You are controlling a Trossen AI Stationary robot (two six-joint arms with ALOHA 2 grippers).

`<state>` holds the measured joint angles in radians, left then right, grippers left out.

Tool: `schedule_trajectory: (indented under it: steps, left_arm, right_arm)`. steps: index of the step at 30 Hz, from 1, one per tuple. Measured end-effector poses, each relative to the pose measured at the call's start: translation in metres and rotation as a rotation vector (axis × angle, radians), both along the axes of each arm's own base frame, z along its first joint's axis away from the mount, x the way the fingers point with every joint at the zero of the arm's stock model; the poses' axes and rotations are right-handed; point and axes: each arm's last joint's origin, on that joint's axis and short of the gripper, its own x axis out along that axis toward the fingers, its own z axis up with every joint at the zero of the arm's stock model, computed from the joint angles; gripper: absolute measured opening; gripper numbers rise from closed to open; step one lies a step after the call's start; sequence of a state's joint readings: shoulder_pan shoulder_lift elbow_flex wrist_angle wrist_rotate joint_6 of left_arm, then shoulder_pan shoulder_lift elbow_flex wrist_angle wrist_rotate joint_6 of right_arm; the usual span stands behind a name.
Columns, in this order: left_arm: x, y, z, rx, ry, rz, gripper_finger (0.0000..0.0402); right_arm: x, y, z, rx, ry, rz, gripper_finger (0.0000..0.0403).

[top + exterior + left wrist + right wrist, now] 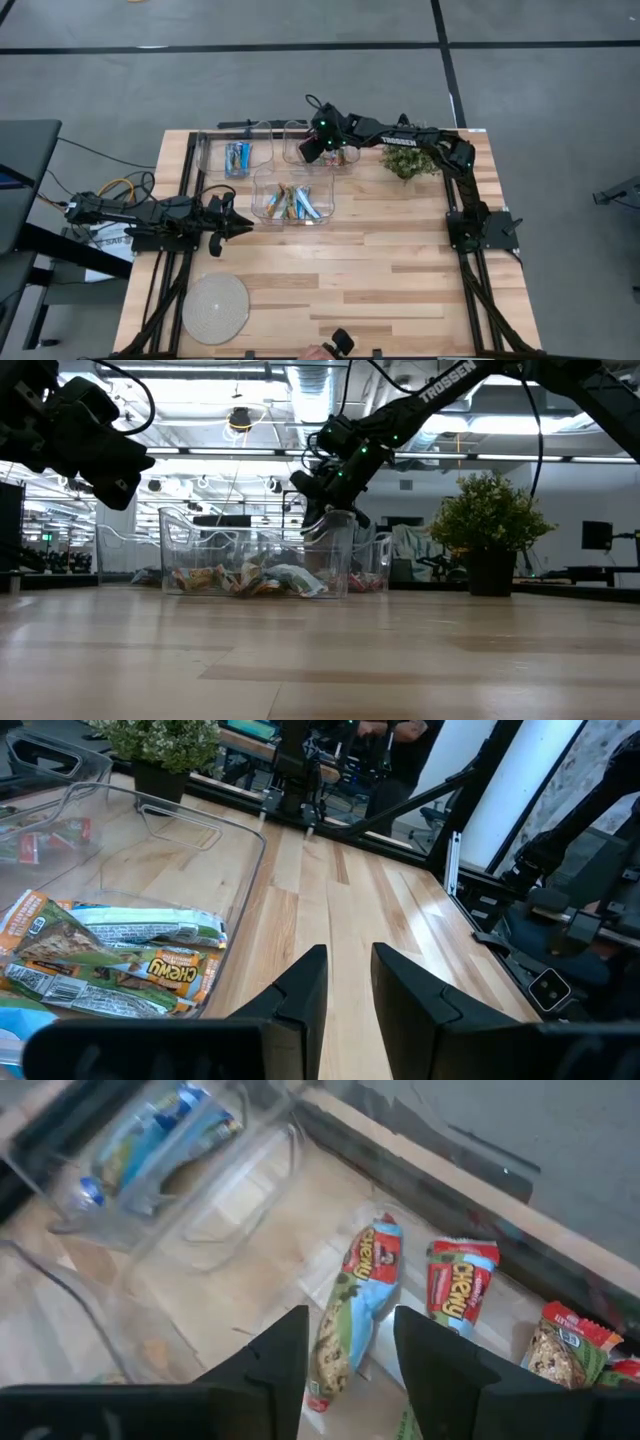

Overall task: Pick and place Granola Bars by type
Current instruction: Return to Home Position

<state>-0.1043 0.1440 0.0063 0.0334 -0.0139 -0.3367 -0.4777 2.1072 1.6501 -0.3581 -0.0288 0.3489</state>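
Note:
Three clear bins stand on the table. The near middle bin (292, 201) holds a mixed heap of granola bars (110, 960). The far left bin (237, 155) holds blue bars (160, 1130). The far right bin (322, 150) holds red-ended bars (462, 1290). My right gripper (322, 140) is open and reaches down into the far right bin; a red-and-blue bar (352, 1315) lies flat on the bin floor below the gap between its fingers (345, 1355). My left gripper (348, 990) is open and holds nothing, hovering left of the middle bin (235, 222).
A potted plant (408, 160) stands right of the far bins. A round pale disc (215, 307) lies near the table's near left corner. A person's hand with a dark object (335, 347) shows at the near edge. Bare wood (400, 260) spreads over the near right.

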Motion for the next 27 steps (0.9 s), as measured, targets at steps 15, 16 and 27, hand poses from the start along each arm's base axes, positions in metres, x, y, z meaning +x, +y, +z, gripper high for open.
schedule_trajectory:
  steps: [15,16,27]
  left_arm:
    - [0.000,0.000,0.000,0.000,0.000,0.001,0.0073]
    - [0.000,0.000,0.000,0.000,0.000,0.001,0.0073]
    - [0.000,0.000,0.000,0.000,0.000,0.001,0.0073]
  right_arm:
    - [-0.002,0.049,0.068,-0.109,-0.135,0.248,0.0133]
    - [-0.004,0.055,0.074,-0.115,-0.156,0.265,0.0133]
    - [-0.056,0.126,0.074,-0.165,-0.270,0.403,0.0132]
